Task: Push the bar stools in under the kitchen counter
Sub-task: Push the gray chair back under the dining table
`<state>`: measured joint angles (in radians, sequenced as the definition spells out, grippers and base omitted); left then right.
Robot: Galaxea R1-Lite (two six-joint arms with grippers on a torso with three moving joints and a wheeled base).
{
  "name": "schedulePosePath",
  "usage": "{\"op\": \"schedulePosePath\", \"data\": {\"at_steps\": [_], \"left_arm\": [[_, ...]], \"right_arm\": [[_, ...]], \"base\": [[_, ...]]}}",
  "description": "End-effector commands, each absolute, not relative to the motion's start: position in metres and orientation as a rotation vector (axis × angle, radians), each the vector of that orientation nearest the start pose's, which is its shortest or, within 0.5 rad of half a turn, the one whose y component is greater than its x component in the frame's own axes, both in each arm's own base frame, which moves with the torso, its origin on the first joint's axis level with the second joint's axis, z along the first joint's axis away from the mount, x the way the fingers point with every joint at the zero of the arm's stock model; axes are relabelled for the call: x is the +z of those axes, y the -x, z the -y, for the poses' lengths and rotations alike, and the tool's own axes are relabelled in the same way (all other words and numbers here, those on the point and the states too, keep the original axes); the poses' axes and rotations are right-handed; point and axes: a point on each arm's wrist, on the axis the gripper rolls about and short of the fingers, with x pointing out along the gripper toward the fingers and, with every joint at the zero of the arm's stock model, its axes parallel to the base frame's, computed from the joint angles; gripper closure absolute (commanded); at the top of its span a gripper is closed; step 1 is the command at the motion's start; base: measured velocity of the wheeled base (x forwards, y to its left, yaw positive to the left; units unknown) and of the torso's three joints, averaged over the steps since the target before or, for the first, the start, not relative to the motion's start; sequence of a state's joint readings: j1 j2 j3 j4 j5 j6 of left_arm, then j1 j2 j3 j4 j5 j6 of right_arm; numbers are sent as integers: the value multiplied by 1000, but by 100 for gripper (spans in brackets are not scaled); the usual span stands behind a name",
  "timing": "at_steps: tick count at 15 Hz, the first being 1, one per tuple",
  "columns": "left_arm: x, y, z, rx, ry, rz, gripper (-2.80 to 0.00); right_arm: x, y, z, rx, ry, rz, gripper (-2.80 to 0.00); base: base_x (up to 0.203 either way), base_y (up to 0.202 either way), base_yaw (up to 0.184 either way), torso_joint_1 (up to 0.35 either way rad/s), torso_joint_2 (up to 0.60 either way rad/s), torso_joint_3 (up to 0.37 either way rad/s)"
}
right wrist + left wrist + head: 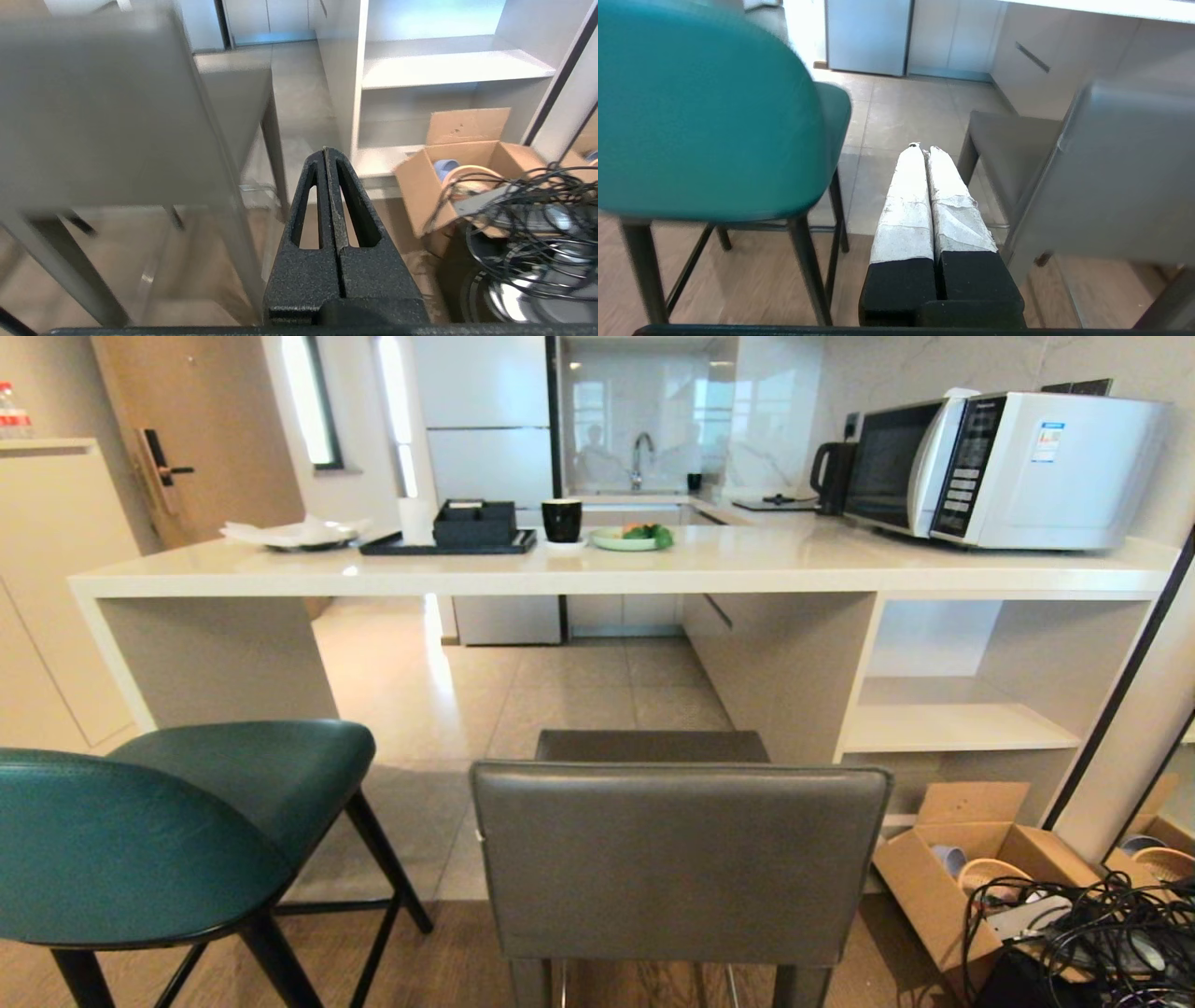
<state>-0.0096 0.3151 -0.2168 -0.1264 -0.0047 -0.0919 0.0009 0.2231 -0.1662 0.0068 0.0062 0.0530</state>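
Both stools, teal point(177, 821) and grey point(680, 859), stand short of the worktop point(597, 569). Our left tool point(923, 150) and right tool point(325, 151) are pinched closed, empty. The stools probably slide stiffly; we'd push their padded backs.

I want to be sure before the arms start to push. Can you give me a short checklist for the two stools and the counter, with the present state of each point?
1. Left gripper shut for pushing: ok, fingers together, touching nothing, in the gap between the stools.
2. Right gripper shut: ok, beside the dark-grey stool, not on it.
3. Teal stool under the kitchen counter: not ok, it stands out in front.
4. Dark-grey stool under the counter: not ok, also out in front.
5. Floor under the counter free for the stools: ok, bare tiles.
6. Cardboard box and black cables clear of the right arm: cannot tell, they lie close.
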Motion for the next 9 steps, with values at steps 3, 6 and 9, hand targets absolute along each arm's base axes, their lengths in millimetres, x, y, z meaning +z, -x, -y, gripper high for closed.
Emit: {"op": "schedulePosePath", "data": {"at_steps": [3,6,9], "left_arm": [[175,-113,7,-61,84,-193,0],[156,-170,24,-128,72,-224,0],[121,-212,45,-158,57,-225,0]], "right_arm": [[163,-93,-1,5,-71,-243,0],[149,-166,-4,22,-67,-227,0],[123,-209,-16,78,-68,-159,0]], "base": [[0,0,0,0,0,0],[0,0,0,0,0,0],[0,0,0,0,0,0]]}}
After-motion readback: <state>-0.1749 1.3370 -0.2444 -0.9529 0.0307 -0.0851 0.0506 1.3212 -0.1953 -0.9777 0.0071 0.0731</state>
